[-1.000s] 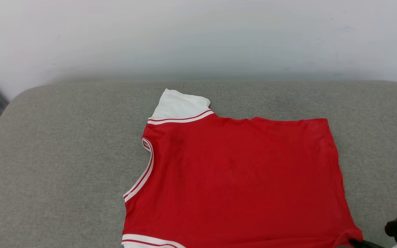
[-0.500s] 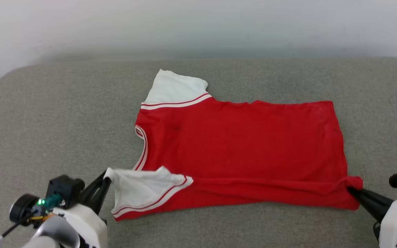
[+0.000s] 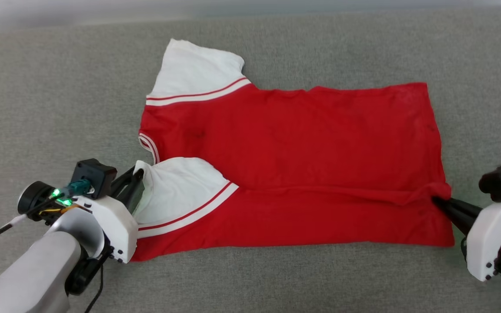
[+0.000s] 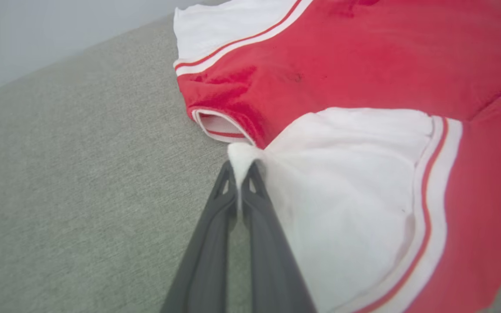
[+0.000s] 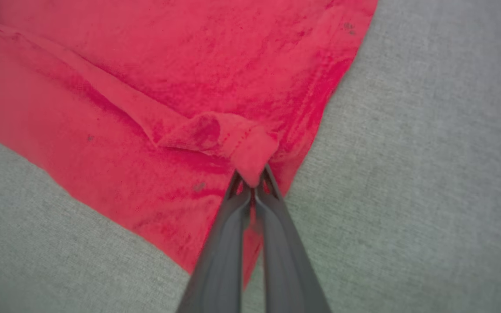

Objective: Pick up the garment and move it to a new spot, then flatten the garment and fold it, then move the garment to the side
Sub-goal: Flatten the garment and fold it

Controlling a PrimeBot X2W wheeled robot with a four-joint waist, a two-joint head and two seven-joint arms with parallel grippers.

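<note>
We see the red jersey T-shirt (image 3: 294, 143) spread on a grey cushion (image 3: 37, 108). Our left end effector (image 3: 137, 174) pinches its near white sleeve (image 3: 176, 187); our right end effector (image 3: 436, 201) pinches its red hem corner (image 3: 441, 190).

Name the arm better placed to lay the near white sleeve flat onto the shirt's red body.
Left. The left gripper is shut on the tip of that sleeve; the right gripper pinches the hem corner of the garment at the opposite end.

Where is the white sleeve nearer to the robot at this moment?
In the head view the sleeve is at the lower left, folded over the red shirt, its tip pinched in the left claw.
</note>
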